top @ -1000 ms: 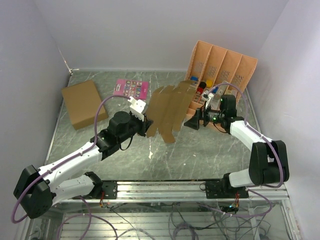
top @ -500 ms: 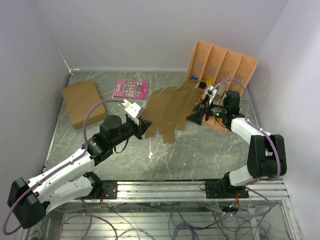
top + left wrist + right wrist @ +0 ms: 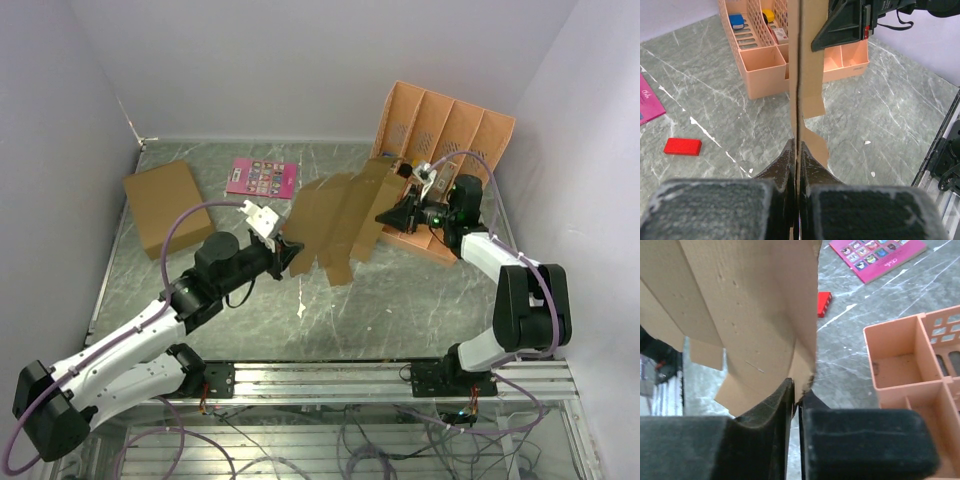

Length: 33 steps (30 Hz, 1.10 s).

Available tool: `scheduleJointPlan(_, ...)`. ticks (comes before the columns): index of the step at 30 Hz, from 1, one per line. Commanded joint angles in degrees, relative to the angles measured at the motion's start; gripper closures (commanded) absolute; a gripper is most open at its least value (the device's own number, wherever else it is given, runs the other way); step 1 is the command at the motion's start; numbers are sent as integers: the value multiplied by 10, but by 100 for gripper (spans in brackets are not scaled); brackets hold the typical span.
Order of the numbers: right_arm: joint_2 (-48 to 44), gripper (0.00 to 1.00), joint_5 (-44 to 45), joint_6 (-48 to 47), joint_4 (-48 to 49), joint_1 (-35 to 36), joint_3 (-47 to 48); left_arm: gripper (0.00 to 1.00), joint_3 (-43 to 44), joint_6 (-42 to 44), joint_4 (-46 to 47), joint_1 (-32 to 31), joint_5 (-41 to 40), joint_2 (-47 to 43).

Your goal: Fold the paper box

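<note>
The paper box (image 3: 340, 218) is a flat brown cut-out sheet with creased panels and tab flaps, held up off the table between both arms. My left gripper (image 3: 285, 252) is shut on its lower left edge. In the left wrist view the sheet (image 3: 804, 75) runs edge-on away from the closed fingertips (image 3: 790, 155). My right gripper (image 3: 386, 216) is shut on the sheet's right edge. In the right wrist view the sheet (image 3: 740, 305) fans out up and left from the pinched corner at my right gripper (image 3: 800, 388).
An orange divided organiser (image 3: 445, 135) with small items stands at the back right, close behind the right gripper. A larger brown cardboard box (image 3: 165, 207) lies at the left, a pink card (image 3: 262, 177) behind the sheet. A red brick (image 3: 683, 146) lies on the marble table under the sheet.
My right gripper went from wide open to shut on the sheet's right edge. The sheet has lifted and shifted slightly right; the left arm moved with it, still gripping.
</note>
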Motion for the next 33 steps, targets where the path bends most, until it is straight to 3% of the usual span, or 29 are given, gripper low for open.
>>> scheduleJointPlan(1,-34,97,21,41,0,8,-3,93,8,-1,23,-3,1,13)
scheduleJointPlan(5,-72,100,127,52,-103,47,30,93,21,-10,43,-16,-3,49)
scheduleJointPlan(9,-100,100,381,100,-226,132,75,93,41,-18,58,-41,-60,87)
scheduleJointPlan(14,-106,100,568,150,-302,183,116,93,58,-29,52,-57,-128,112)
scheduleJointPlan(23,-96,100,609,154,-360,200,143,93,71,-39,4,-58,-174,124)
scheduleJointPlan(29,-44,100,651,171,-421,216,195,93,77,-37,26,-59,-108,160)
scheduleJointPlan(33,-5,100,724,150,-445,281,246,93,99,-58,15,-58,-106,198)
